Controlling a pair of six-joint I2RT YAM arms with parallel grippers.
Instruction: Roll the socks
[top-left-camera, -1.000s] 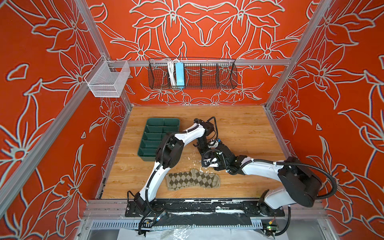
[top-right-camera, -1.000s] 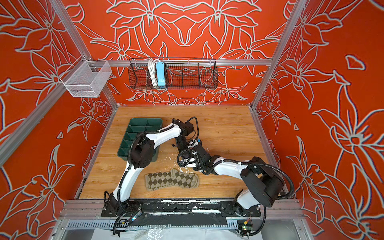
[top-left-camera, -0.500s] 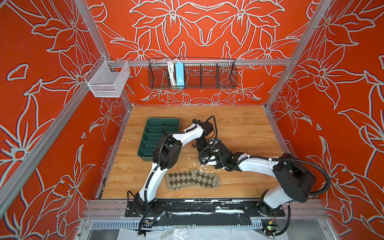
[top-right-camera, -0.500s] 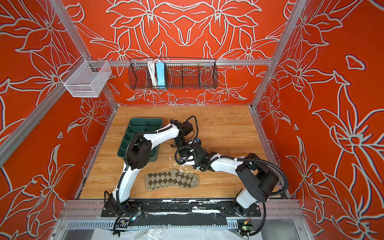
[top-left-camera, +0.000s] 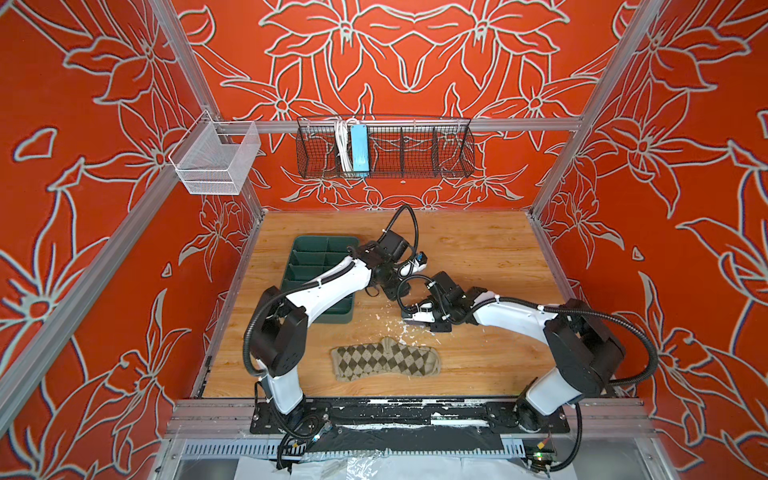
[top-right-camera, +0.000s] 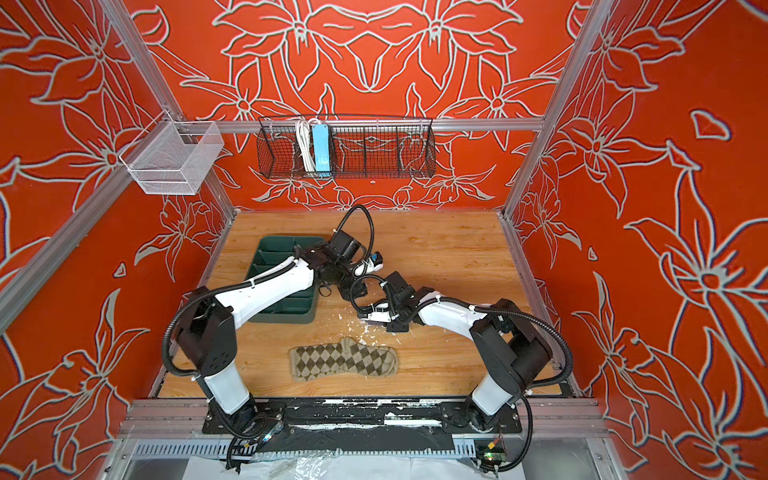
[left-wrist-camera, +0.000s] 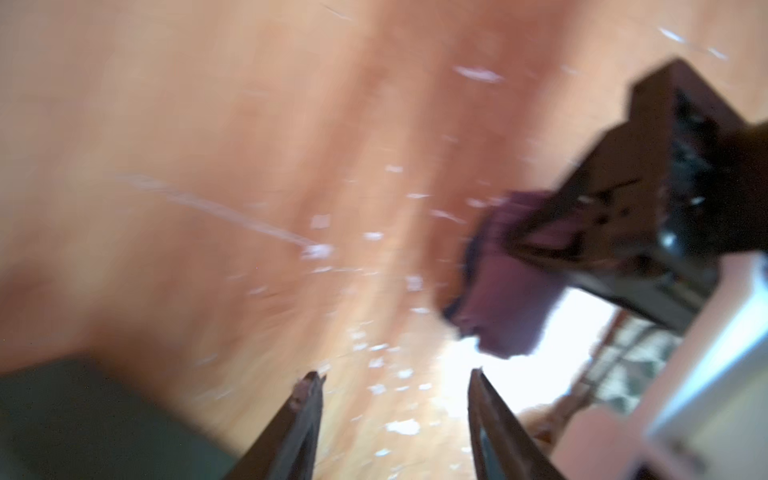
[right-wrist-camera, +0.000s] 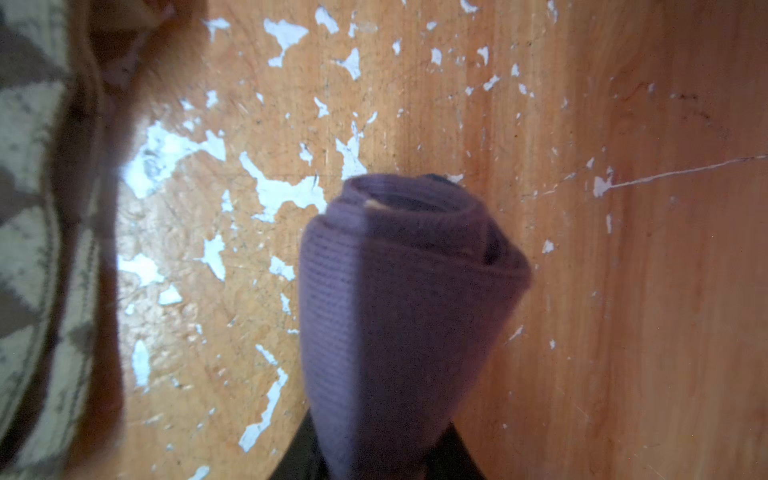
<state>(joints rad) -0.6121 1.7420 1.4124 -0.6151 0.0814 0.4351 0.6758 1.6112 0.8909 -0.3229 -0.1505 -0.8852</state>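
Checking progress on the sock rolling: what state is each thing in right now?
purple sock: rolled up, held
argyle sock: lying flat, not yet rolled
right gripper: shut on the purple sock
left gripper: open, empty
green divider tray: visible compartments empty

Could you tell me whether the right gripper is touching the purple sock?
Touching: the right wrist view shows the rolled purple sock pinched in the right gripper.
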